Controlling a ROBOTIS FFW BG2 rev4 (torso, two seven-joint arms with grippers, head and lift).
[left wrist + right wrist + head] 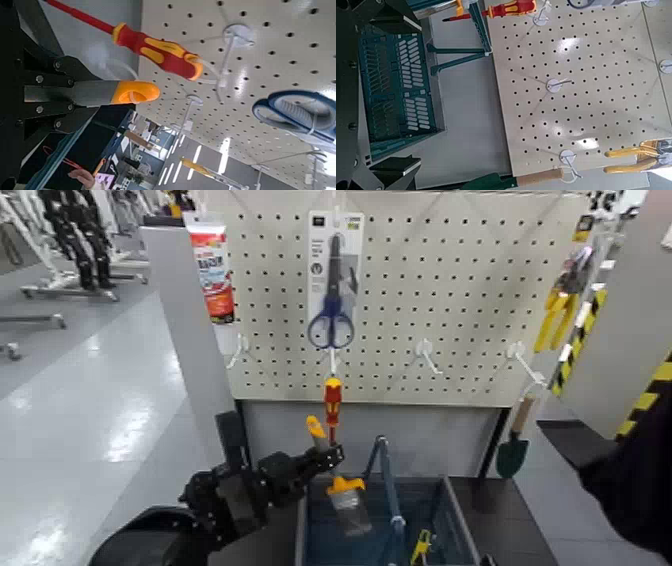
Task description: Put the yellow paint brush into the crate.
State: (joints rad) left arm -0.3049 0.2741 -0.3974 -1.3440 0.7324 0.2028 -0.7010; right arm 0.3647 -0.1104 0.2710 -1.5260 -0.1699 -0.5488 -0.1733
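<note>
Head view: left gripper (322, 456) is up front over the far-left corner of the dark grey-blue slatted plastic crate (455, 520), pinching the small flat yellow-handled paint brush (340, 490); handle end sticks up past the fingers, grey bristle head hangs down, already inside the crate opening and above its floor. Crate's bar handle (385, 480) stands upright just beside the brush. Red-and-yellow screwdriver (332, 405) hangs off the beige pegboard (450, 300) right above, blue-handled scissors (331, 285) in a pack higher up, green trowel with wooden handle (514, 445) off to the right side. Right gripper isn't seen here. Left wrist view: fingers clamped on the brush handle, orange tip (135, 93) poking out, screwdriver close by. Right wrist view: right arm parked high, looking at pegboard, crate and pale grey floor; its pincer is open. My call: brush is over the target, so lower a bit more, keep clear of the bar handle and screwdriver, then release. Shop-like room, glossy grey floor, hazard-striped post at right.
</note>
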